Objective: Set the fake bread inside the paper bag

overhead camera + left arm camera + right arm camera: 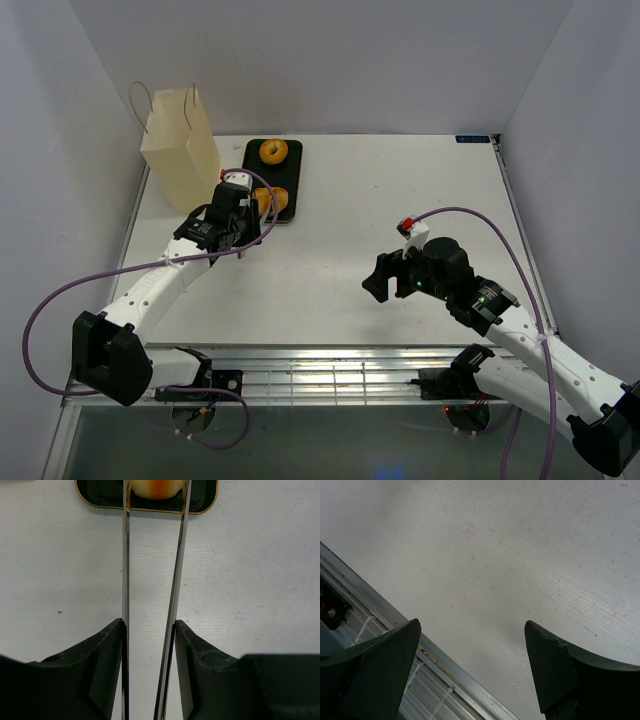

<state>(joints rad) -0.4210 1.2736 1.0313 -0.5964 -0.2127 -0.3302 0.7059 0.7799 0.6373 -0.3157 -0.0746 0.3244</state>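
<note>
The cream paper bag (180, 150) stands upright at the back left. A black tray (292, 180) beside it holds an orange-brown ring (273, 151) and a golden bun (270, 200). My left gripper (248, 215) is shut on thin metal tongs (125, 570). In the left wrist view (149, 622) the tong blades reach to the tray (200, 500) and flank the bun (157, 487); whether they touch it is cut off. The white ring and the flat tan piece are out of view. My right gripper (385, 277) is open and empty over the table (470, 622).
The table's metal front rail (380, 630) lies just below the right gripper. White walls close in the back and both sides. Purple cables loop from both arms.
</note>
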